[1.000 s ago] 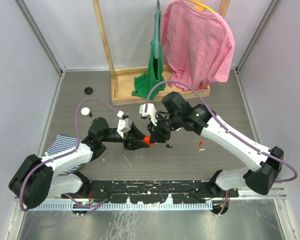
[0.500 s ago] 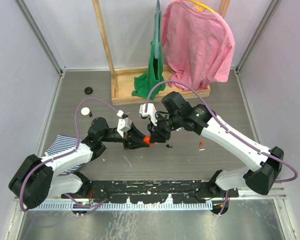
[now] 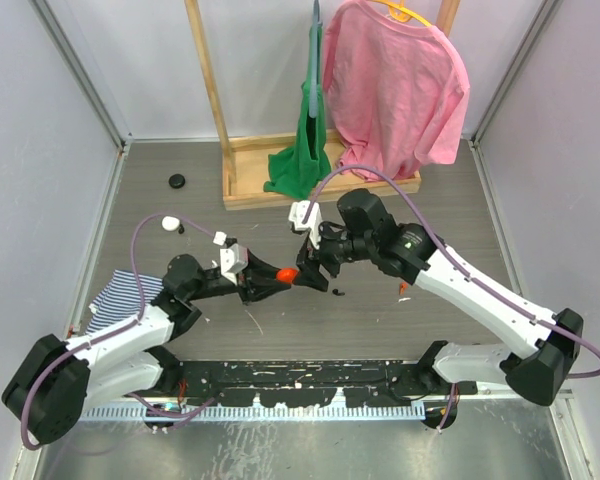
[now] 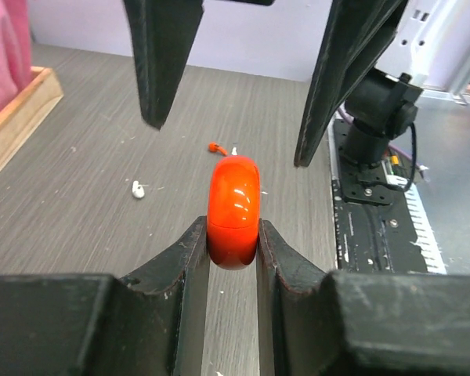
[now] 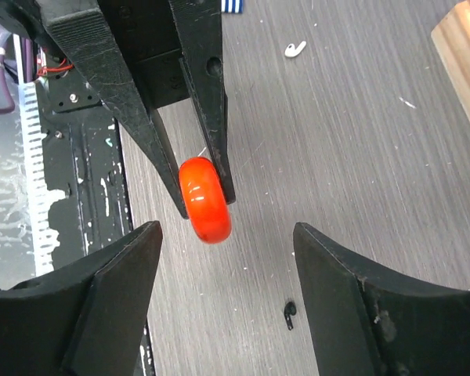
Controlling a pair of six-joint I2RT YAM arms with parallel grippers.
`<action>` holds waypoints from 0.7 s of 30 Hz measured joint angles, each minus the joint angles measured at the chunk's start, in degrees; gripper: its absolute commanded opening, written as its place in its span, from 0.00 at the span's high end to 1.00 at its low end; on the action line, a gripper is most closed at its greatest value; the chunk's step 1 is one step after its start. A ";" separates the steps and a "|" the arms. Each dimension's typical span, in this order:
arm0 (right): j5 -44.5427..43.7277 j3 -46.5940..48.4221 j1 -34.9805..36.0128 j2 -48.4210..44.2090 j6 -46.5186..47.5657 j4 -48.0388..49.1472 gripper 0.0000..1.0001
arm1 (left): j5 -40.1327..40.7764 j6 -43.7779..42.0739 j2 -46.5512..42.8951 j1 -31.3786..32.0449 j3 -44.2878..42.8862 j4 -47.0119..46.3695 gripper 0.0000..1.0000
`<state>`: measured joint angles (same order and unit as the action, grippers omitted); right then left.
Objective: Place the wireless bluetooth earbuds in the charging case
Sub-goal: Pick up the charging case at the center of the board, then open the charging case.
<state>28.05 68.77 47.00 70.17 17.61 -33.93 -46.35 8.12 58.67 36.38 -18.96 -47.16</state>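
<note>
The orange charging case is pinched by its lower end between the fingers of my left gripper, held above the table with its lid looking closed. In the top view the charging case sits at the tip of the left gripper. My right gripper stands open just in front of the case, jaws wide apart and not touching it. A black earbud lies on the table below the right gripper. A white earbud lies farther off, and another white earbud is seen in the left wrist view.
A small orange piece lies on the table to the right. A striped cloth lies at the left, with a white disc and a black disc beyond it. A wooden rack base with hanging clothes stands at the back.
My right gripper has opened and drawn back a little from the case. The left arm has shifted back to the left, still holding the case.
</note>
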 measured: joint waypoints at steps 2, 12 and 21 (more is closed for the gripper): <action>-0.15 -1.73 0.00 -1.36 -0.72 2.73 0.24 | 2.60 0.09 -1.42 0.00 1.64 -0.59 1.00; 0.00 -15.21 0.00 -5.95 -6.25 24.46 0.21 | 13.84 2.40 -4.96 0.00 8.20 -7.76 1.00; 0.79 -22.21 -0.37 -5.95 -9.92 39.54 0.21 | 13.75 4.98 -4.76 0.00 8.81 -13.55 1.00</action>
<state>28.84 46.57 46.63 64.23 7.68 5.61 -32.60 13.10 53.91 36.38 -10.15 -60.71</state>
